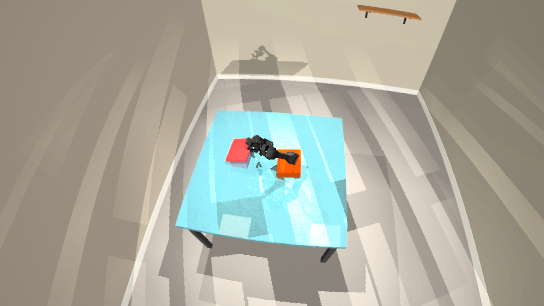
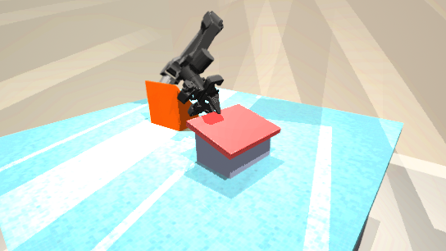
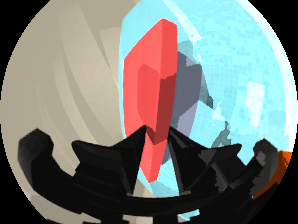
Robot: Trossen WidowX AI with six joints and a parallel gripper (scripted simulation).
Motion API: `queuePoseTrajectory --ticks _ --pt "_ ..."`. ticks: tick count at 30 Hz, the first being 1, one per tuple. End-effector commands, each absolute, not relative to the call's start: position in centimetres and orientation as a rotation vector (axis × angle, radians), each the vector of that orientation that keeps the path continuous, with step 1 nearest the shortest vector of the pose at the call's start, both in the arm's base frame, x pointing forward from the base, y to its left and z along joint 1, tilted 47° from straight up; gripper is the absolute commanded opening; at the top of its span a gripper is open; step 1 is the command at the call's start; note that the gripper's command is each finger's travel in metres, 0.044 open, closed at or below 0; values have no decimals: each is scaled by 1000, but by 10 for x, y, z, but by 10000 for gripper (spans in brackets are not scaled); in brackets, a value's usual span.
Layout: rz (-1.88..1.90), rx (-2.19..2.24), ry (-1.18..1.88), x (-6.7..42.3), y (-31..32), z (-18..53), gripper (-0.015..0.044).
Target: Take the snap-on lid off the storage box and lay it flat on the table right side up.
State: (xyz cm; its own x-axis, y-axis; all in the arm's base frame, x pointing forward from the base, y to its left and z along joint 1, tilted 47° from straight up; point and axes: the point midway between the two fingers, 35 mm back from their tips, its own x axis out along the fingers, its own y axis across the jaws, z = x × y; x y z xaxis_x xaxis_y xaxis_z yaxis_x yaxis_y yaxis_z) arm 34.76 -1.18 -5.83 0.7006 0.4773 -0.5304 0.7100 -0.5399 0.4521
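The red lid [image 1: 236, 151] [image 2: 242, 131] [image 3: 137, 100] covers the top of the grey storage box [image 1: 241, 164] [image 2: 213, 157] [image 3: 187, 87]. In the exterior view the lid looks slightly tilted, its gripper-side edge a little higher than its far edge. The box stands on the table. My gripper [image 1: 249, 144] [image 2: 207, 111] [image 3: 156, 128] is shut on the lid's near edge, with one finger on each face of it in the wrist view. Whether the lid's far edge still touches the box rim cannot be told.
An orange block [image 1: 287, 171] [image 2: 161, 104] stands beside the box, under the arm's base. The dark arm [image 1: 267, 150] [image 2: 197, 59] reaches from it to the lid. The light-blue table [image 1: 280, 220] [image 2: 139, 209] carries everything; its edges lie beyond the box.
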Motion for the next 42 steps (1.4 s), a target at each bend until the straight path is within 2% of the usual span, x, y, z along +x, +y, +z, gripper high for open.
queuePoseTrajectory --ticks 1,42 --pt "-445 2244 889 352 -18 -51 0" --pt "-444 2242 887 385 -56 -17 0"
